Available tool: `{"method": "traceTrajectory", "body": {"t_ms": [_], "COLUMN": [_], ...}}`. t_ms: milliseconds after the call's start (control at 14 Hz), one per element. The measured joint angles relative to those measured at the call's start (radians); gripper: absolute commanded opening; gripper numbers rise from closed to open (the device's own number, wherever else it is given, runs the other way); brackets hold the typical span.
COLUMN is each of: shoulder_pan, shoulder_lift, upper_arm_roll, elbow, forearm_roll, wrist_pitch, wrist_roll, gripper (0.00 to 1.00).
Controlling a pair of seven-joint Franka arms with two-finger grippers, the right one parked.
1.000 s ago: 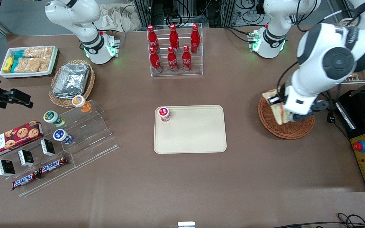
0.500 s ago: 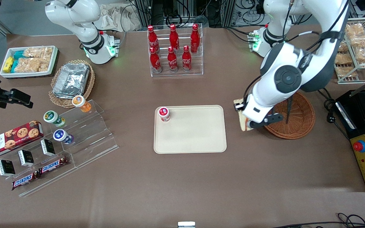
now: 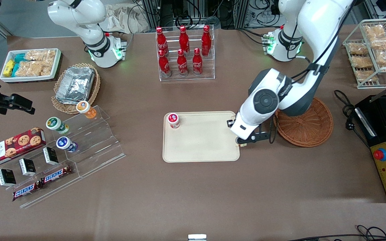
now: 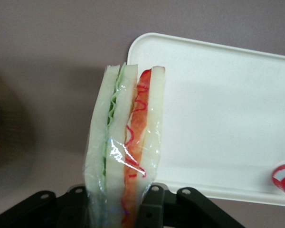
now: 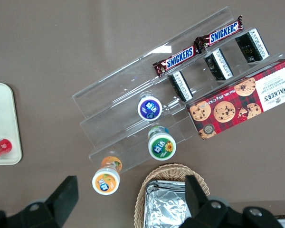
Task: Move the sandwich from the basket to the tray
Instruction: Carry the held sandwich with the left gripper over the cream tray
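The sandwich (image 4: 126, 152), a plastic-wrapped wedge of white bread with red and green filling, is held upright between the fingers of my left gripper (image 4: 121, 209). In the front view the gripper (image 3: 238, 140) is above the cream tray's (image 3: 209, 147) edge, on the side nearest the round reddish-brown basket (image 3: 308, 129), and the arm hides the sandwich. In the left wrist view the sandwich hangs over the tray's (image 4: 218, 118) rim and the brown table beside it. The basket is empty.
A red-capped cup (image 3: 173, 120) stands on the tray's corner toward the parked arm. A rack of red bottles (image 3: 183, 55) is farther from the camera than the tray. A wire shelf of snack bags (image 3: 377, 50) and a black control box (image 3: 385, 167) lie at the working arm's end.
My left gripper has carried the sandwich out of the basket and sideways across the table to the tray's edge. The basket now shows empty.
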Motion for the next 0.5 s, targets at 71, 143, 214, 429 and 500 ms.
{"method": "traceTrajectory", "body": {"t_ms": [71,143,214,429,500], "shoulder_pan": [-0.010,-0.016,-0.019,-0.019,-0.019], "shoulder_lift": [0.025,0.048,0.068,0.111,0.123], "upper_arm_roll": [0.000,0.000,0.000,0.001,0.001], "elbow": [0.000,0.001,0.003,0.006,0.006], "forearm_roll": [0.018,0.035,0.046,0.067,0.078], "wrist_pitch": [0.017,0.033,0.044,0.071,0.075], "wrist_roll": [-0.001,-0.002,-0.002,-0.002,-0.002], "gripper": [0.33,0.33,0.33,0.34,0.35]}}
